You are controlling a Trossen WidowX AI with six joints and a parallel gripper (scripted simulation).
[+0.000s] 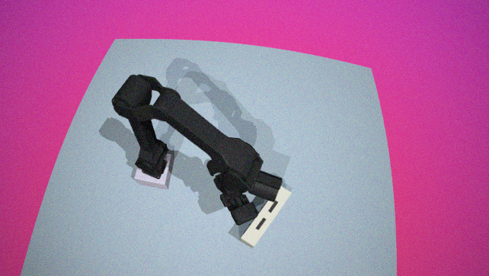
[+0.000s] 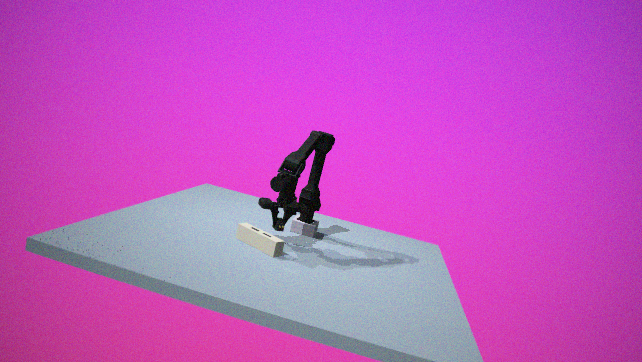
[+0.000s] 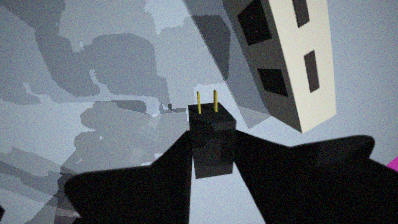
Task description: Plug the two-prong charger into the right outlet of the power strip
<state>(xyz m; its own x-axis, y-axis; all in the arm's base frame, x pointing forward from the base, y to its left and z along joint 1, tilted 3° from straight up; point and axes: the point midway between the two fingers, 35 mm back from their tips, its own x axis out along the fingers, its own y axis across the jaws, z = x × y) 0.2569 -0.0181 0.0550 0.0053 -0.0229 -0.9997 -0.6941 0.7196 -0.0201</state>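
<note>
The black charger is held between the fingers in the wrist view, its two gold prongs pointing away from the gripper, toward the top of that view. My gripper is shut on it, a finger on each side, apparently a little above the table. The cream power strip lies beside the gripper, not touching the charger. Its top has two dark outlets, one and the other. In the top view the arm hides the charger.
The arm's pale base block stands on the grey-blue table. The arm reaches from it over to the strip. Dark square patches show on the strip's near side in the wrist view. Arm shadows fall across the table.
</note>
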